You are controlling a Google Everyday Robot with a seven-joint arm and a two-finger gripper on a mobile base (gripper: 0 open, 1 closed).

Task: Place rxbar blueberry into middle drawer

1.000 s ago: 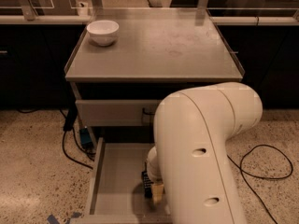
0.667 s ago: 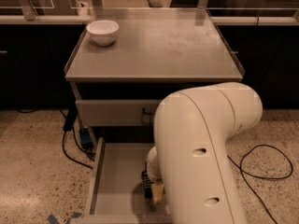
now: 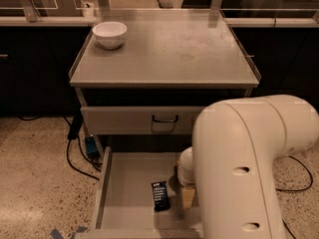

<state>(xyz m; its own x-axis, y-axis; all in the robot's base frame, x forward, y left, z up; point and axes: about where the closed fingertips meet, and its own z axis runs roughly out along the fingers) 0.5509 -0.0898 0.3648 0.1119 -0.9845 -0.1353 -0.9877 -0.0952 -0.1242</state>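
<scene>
Viewpoint: you look down from high behind the bulky white arm [image 3: 249, 168].
Facing: the grey metal cabinet [image 3: 169, 59], beyond the gripper [image 3: 186, 195].
Nearness: gripper close below you, over the shallow grey drawer [image 3: 124, 183].

A small flat snack bar [image 3: 160, 195], navy-black with pale print, is lying in the plain grey metal drawer [image 3: 124, 183]. The tan gripper [image 3: 186, 198] is hanging just beside it, under the cream plastic arm [image 3: 244, 168]. A white ceramic bowl [image 3: 109, 34] is sitting on the grey cabinet top [image 3: 169, 54].
</scene>
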